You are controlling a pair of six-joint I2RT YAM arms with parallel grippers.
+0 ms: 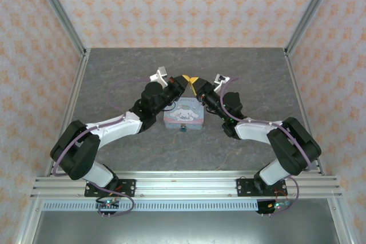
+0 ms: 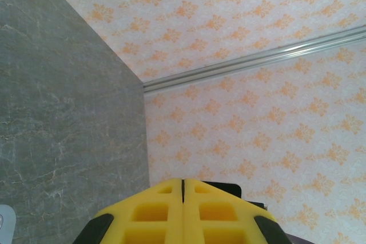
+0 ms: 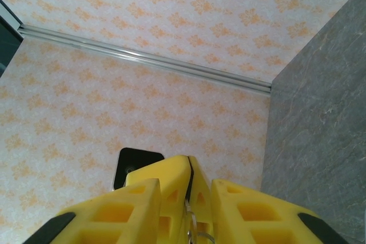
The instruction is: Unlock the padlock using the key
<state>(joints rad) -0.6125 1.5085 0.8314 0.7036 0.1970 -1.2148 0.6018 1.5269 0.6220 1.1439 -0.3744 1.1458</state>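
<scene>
Two tools meet tip to tip. Left tool [image 1: 184, 79] is pinched closed. Right tool [image 1: 195, 83]: can't tell, though a thin metal loop, possibly the key [image 3: 196, 230], sits between its fingers [image 3: 137, 210]. The padlock [image 1: 183, 128] is below and in front of both, on the tin [image 1: 184, 112]. I'd confirm the key grip before descending.

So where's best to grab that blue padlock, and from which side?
Take the padlock by its blue body, probably from the near side: it juts off the near edge of the tin; the shackle is too small to see.
</scene>
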